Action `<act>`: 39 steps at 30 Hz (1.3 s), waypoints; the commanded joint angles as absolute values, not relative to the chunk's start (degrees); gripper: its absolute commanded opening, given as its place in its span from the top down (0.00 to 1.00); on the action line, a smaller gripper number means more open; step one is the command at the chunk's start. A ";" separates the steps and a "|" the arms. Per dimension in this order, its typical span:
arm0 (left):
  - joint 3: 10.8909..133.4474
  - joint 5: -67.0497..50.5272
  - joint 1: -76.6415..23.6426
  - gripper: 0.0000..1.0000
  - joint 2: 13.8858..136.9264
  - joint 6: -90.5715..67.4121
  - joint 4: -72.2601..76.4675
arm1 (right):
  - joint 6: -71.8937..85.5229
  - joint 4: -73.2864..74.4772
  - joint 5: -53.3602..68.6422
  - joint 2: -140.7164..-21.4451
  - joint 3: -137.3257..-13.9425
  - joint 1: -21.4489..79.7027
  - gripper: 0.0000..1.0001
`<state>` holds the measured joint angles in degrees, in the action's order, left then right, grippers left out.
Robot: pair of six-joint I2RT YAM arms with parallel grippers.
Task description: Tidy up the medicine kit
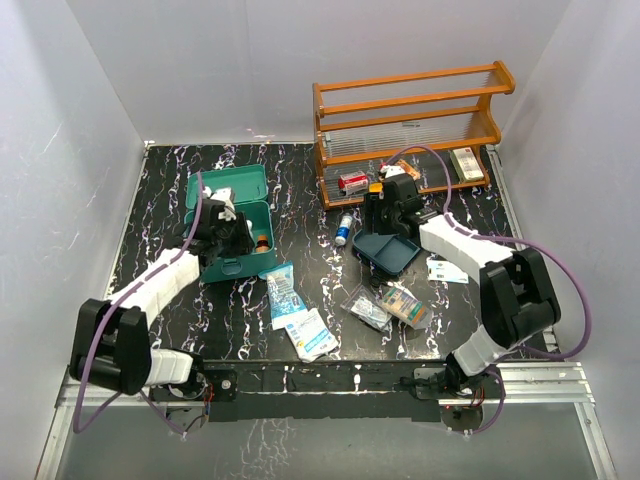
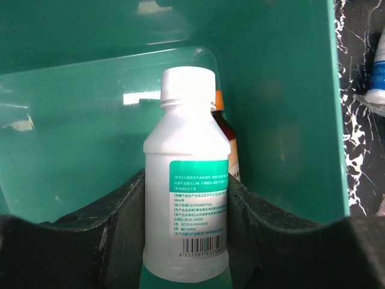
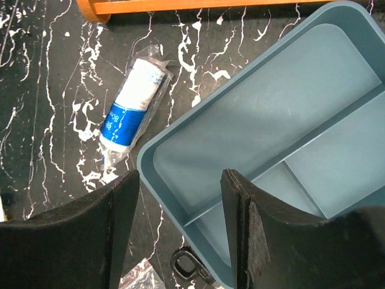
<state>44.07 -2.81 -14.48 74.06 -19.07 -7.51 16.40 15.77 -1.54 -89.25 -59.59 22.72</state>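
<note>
The left gripper clamps a bottle inside the medicine kit. At its three o'clock, the right gripper gapes over a tray.

- Table: black marble-look top, white veins, fills the booth floor.
- Plain white back wall, left wall and right wall close it in.
- Orange wooden rack at back right, against the back wall.
- Metal rail along near edge.
- Soft even light; small glare at table's far edge.
</note>
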 commanded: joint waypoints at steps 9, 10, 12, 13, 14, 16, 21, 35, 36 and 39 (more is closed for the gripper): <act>47.48 -4.48 -13.10 0.57 84.75 -18.70 -0.21 | 12.90 13.94 -4.06 -95.69 -70.29 22.81 0.45; 47.50 -4.78 -13.13 0.57 85.43 -18.72 -0.47 | 12.58 13.96 -4.09 -96.22 -70.88 22.86 0.45; 47.49 -5.58 -13.02 0.55 86.55 -18.61 -0.49 | 12.16 13.69 -4.04 -97.20 -71.60 22.85 0.45; 47.67 -5.83 -13.01 0.54 87.02 -18.49 -0.57 | 12.07 13.54 -4.00 -97.62 -71.89 22.86 0.45; 47.98 -5.88 -13.06 0.52 87.29 -18.46 -0.58 | 12.05 13.47 -3.97 -98.00 -72.17 22.80 0.45; 48.89 -6.40 -13.01 0.47 87.94 -18.15 -0.87 | 11.76 13.30 -4.03 -98.40 -72.45 22.85 0.45; 48.62 -4.91 -13.01 0.32 87.35 -18.80 -0.84 | 11.12 12.90 -4.43 -98.85 -72.47 22.85 0.45; 50.68 -2.64 -13.01 0.24 82.42 -20.27 0.55 | 11.33 11.64 -3.46 -97.19 -70.40 22.84 0.45; 50.57 -2.59 -13.01 0.24 82.04 -20.30 0.62 | 11.34 11.66 -3.32 -96.86 -69.98 22.86 0.45; 50.14 -2.20 -13.01 0.26 81.22 -20.43 1.22 | 11.43 11.69 -3.16 -96.16 -69.17 22.83 0.45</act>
<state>48.45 -2.96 -12.95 84.47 -20.14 -0.10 11.88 14.83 -3.05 -98.89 -69.56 22.76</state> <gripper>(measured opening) 0.757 0.553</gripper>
